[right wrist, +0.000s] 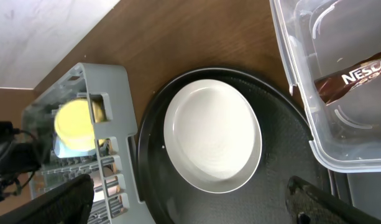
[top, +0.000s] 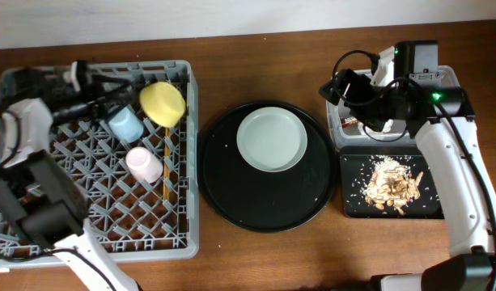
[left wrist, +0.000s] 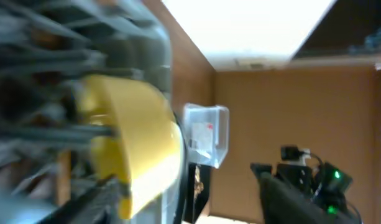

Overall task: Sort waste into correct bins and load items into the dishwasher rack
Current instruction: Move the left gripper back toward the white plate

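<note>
The grey dishwasher rack [top: 37, 242] holds the yellow bowl [top: 162, 103], blue cup [top: 125, 124], pink cup [top: 143, 165] and chopsticks [top: 166, 166]. My left gripper [top: 130, 90] is open just left of the bowl; the blurred left wrist view shows the bowl [left wrist: 137, 143] by one finger of the gripper [left wrist: 196, 205]. The pale plate [top: 270, 139] lies on the round black tray. My right gripper [top: 338, 87] [right wrist: 193, 205] is open and empty above the clear tub [top: 338, 133], which holds the brown wrapper [right wrist: 358, 74]. Food scraps [top: 392, 184] lie in the black rectangular tray [top: 351, 206]. The napkin shows partly in the tub.
The large round black tray [top: 223, 194] sits between the rack and the two bins. The right wrist view shows the plate [right wrist: 212, 143], the tub's wall [right wrist: 296, 93] and the rack's corner [right wrist: 119, 124]. The table's far edge runs along the top.
</note>
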Available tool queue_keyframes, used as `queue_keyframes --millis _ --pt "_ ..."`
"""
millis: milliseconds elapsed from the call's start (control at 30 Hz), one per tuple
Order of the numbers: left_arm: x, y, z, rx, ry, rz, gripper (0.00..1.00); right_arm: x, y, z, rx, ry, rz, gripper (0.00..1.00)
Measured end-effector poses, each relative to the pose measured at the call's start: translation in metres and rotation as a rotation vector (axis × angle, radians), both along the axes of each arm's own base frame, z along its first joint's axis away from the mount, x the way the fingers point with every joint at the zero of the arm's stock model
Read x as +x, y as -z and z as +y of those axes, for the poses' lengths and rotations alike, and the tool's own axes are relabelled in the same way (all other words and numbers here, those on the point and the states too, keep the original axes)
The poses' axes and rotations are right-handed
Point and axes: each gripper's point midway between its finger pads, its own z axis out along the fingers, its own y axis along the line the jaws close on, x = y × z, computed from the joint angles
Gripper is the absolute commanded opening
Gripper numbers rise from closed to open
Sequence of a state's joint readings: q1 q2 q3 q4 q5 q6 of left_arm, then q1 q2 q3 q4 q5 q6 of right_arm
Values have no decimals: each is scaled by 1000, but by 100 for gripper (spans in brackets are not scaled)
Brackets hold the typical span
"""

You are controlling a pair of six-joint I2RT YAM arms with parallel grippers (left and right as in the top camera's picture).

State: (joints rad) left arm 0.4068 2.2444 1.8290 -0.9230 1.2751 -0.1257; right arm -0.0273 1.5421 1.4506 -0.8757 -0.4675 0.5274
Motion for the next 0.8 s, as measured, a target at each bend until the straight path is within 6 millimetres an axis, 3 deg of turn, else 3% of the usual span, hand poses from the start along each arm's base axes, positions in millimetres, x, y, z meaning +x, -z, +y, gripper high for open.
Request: queue_keyframes --millis 67,167,333,400,500,600,633,700,733,767,800 --pt "-2 3 16 11 -34 14 93 0 0 0 0 0 0 99" --pt "-8 6 33 14 -75 52 94 0 0 0 0 0 0 99" --pt "-15 -6 40 99 -102 92 95 0 0 0 0 0 0 99" --pt "-22 -26 36 169 -106 80 99 0 0 0 0 0 0 99" --pt "-36 -75 15 317 -99 7 99 0 0 0 0 0 -1 99" --pt "-59 -132 -35 514 -54 -117 99 0 0 0 0 0 0 99" --pt "-67 -147 -53 559 -32 -158 96 0 0 0 0 0 0 99" --pt "-78 -161 -82 606 14 -206 41 0 0 0 0 0 0 99" --pt "-91 -166 -115 632 84 -231 25 0 0 0 0 0 0 99" --pt "-98 -162 -136 652 136 -237 14 0 0 0 1 0 1 99" --pt "-101 -158 -148 663 167 -236 13 0 0 0 0 0 0 99"
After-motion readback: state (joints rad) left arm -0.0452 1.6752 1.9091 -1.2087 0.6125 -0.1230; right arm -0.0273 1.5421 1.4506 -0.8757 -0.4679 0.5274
